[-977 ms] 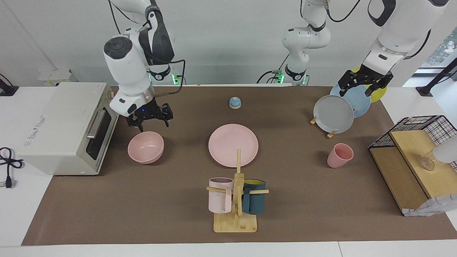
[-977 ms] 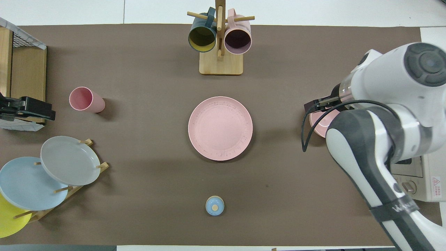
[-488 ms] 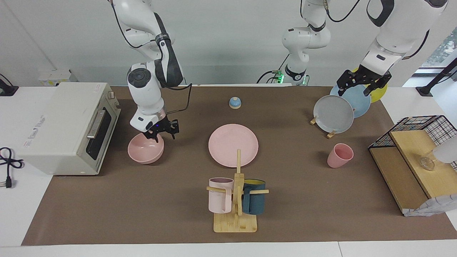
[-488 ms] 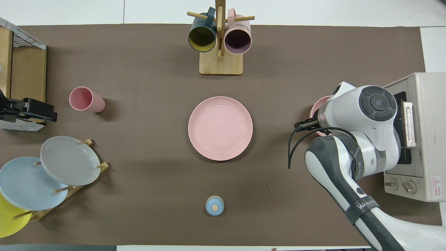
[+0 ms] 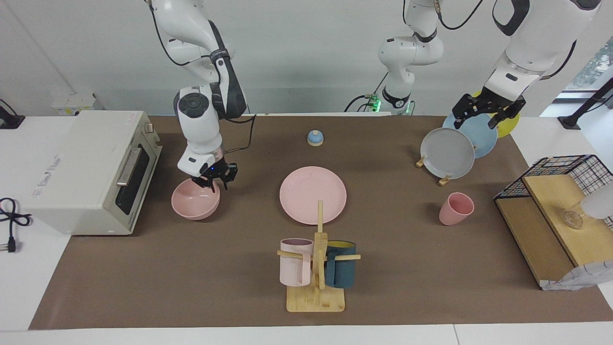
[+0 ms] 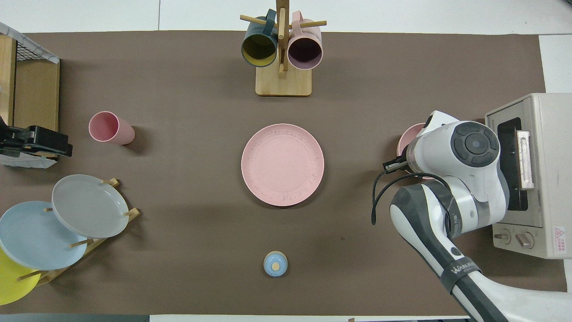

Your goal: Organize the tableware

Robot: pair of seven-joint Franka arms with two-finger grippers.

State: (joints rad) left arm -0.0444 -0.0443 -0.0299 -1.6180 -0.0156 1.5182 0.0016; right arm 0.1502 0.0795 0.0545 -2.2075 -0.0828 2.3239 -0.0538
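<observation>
The right gripper [image 5: 210, 181] was down at the bowl [image 5: 194, 201], its tips at the rim on the side nearer the robots. From where I stood I could not tell how far its jaws were parted or whether they had hold of the rim. From above, the arm's wrist hid most of the bowl [image 6: 409, 138], leaving only an edge showing. The bowl sat on the mat, right under those jaws, in front of the oven [image 5: 91, 167].

The plate [image 5: 313, 194] lay flat at mid-table, well apart from the right gripper, toward the left arm's end. The cup [image 5: 455, 209] stood upright farther along that way, near the plate rack [image 5: 448, 153].

The left gripper [image 5: 487, 115] hung high beside the plate rack, its jaws spread and holding nothing; the arm waited there. The cup was below and clear of those jaws.

The mug stand [image 5: 316, 273] stood farther from the robots than the plate.
</observation>
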